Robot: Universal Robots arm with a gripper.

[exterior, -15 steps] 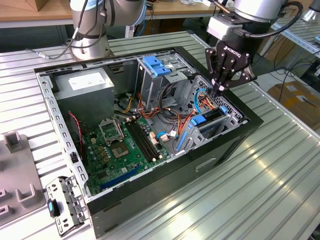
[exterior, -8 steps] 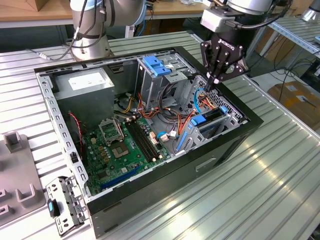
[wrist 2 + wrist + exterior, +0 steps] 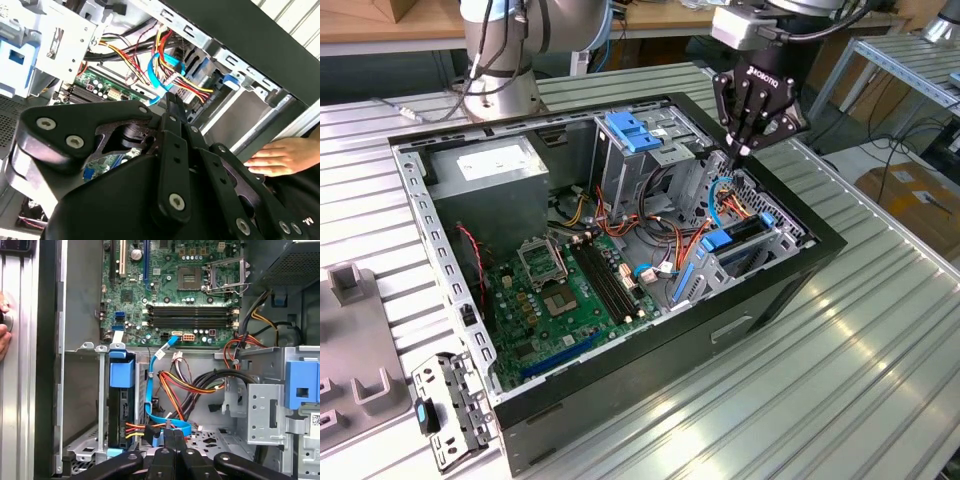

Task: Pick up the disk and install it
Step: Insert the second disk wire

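Note:
The disk (image 3: pixel 745 232), a dark drive with bright blue carrier rails, sits on edge in the bay at the case's corner on the exterior view's right. In the first wrist view the disk (image 3: pixel 120 415) stands in its slot with coloured power wires plugged in at its end. My gripper (image 3: pixel 738 152) hovers just above that bay, shut, with nothing visibly between the fingers. In both wrist views the gripper (image 3: pixel 174 434) (image 3: pixel 172 100) points at the cables beside the disk (image 3: pixel 197 70), close to a looping blue data cable (image 3: pixel 150 390).
The open computer case (image 3: pixel 800 275) lies on a slatted aluminium table. Inside are the motherboard (image 3: pixel 560 290), a power supply (image 3: pixel 490 165) and a tall grey cage with a blue handle (image 3: pixel 635 130). A perforated bracket (image 3: pixel 445 410) lies outside. A person's hand (image 3: pixel 280 155) rests at the table's edge.

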